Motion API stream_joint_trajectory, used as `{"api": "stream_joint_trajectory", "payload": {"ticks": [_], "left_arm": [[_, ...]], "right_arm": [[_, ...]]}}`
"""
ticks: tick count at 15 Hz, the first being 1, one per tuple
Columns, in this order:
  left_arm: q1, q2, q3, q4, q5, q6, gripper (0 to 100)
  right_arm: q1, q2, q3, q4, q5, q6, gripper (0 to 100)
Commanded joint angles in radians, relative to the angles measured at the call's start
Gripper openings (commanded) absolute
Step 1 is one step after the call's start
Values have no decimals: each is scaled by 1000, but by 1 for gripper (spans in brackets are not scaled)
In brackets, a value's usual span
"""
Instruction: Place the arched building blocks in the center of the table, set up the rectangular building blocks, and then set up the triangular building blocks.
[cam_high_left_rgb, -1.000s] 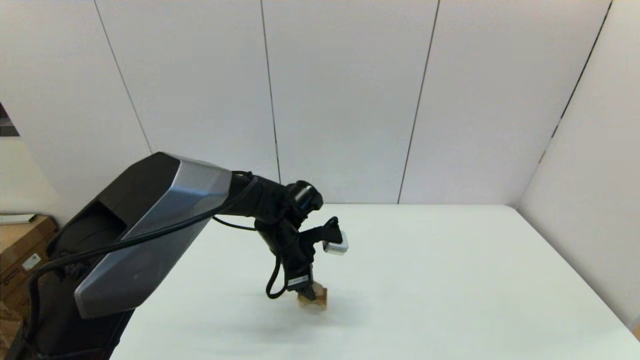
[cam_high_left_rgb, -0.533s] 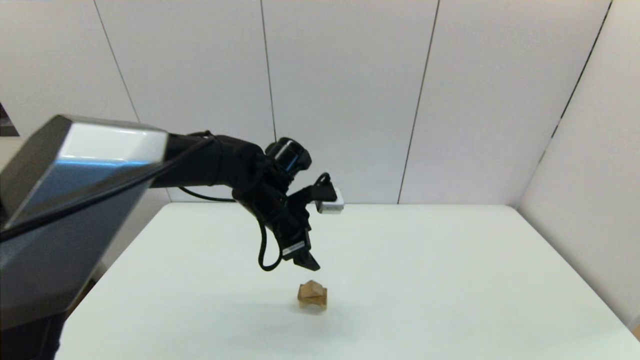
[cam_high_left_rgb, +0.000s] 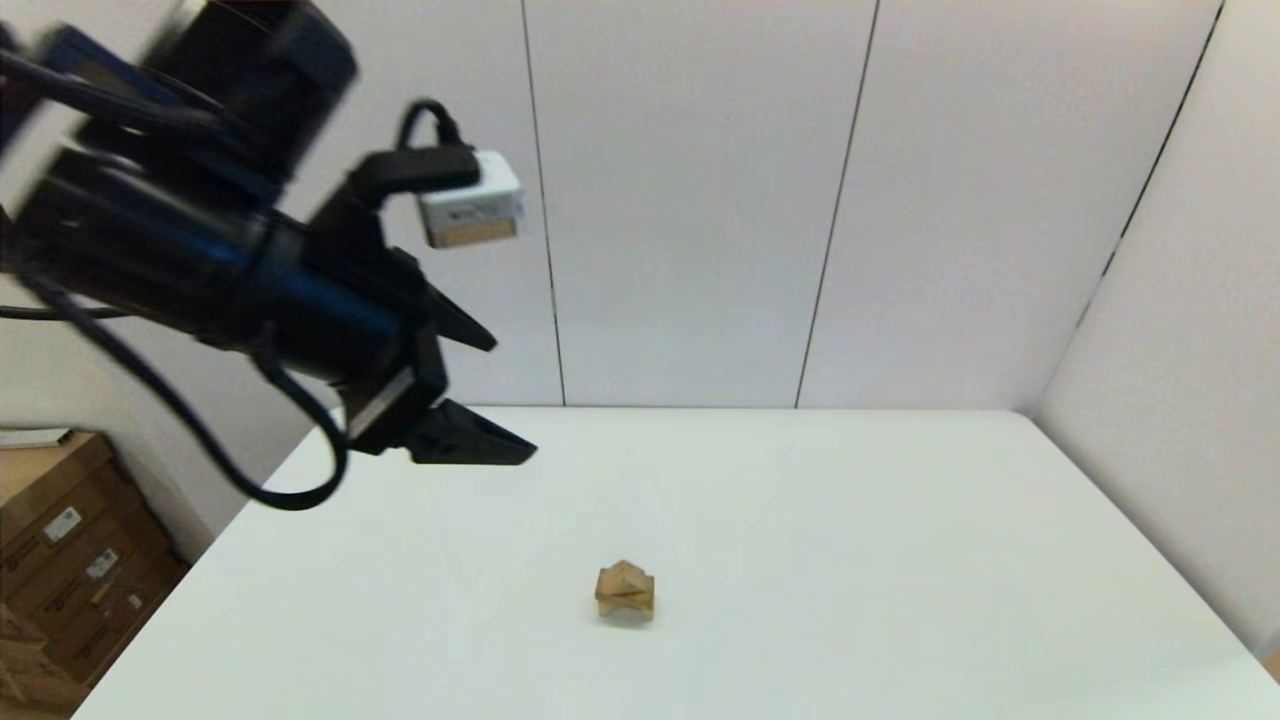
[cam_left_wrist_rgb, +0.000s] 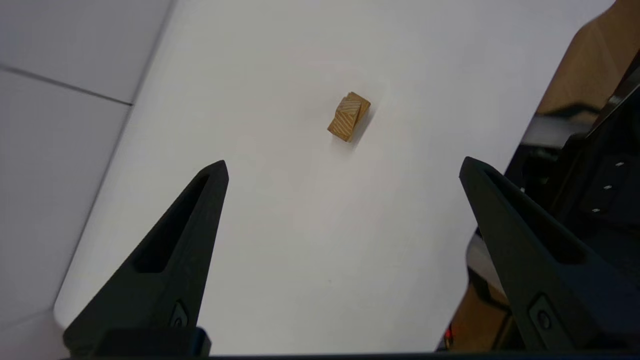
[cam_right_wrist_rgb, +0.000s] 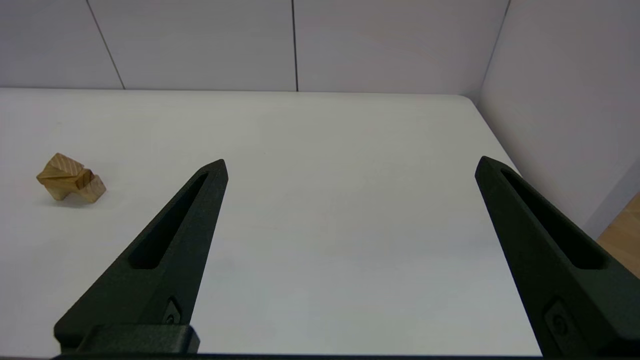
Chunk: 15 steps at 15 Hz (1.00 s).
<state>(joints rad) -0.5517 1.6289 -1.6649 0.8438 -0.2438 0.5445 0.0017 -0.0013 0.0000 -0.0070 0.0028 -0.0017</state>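
Left tool is hovering high over our bench, fingers apart, gripping nothing; the block stack is sitting mid-bench. Left wrist: triangular wedge is topping it. Right tool is gaping, parked.

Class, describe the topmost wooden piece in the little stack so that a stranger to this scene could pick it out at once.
Start at the white table and find the only wooden pile, near its middle. At the base stands the arch block with its curved notch; the triangular block crowns the pile. Its peaked, grain-striped top sets it apart from the squarer pieces under it.
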Motion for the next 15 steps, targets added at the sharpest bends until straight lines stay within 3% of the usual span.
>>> {"api": "stream_joint_trajectory", "payload": {"ticks": [1,5,8,15], "left_arm": [[138,-503,188,23,38,-113,100],[395,-816,341,-5,14,-123,100],[589,-1129,441,-17,-166,-235,100],[581,-1433,717,-14,-109,-293,100]], "right_arm": [[0,0,0,-1,0,0,100],[1,0,0,-1,0,0,100],[1,0,0,-1,0,-1,100],[0,0,0,-1,0,0,100]]}}
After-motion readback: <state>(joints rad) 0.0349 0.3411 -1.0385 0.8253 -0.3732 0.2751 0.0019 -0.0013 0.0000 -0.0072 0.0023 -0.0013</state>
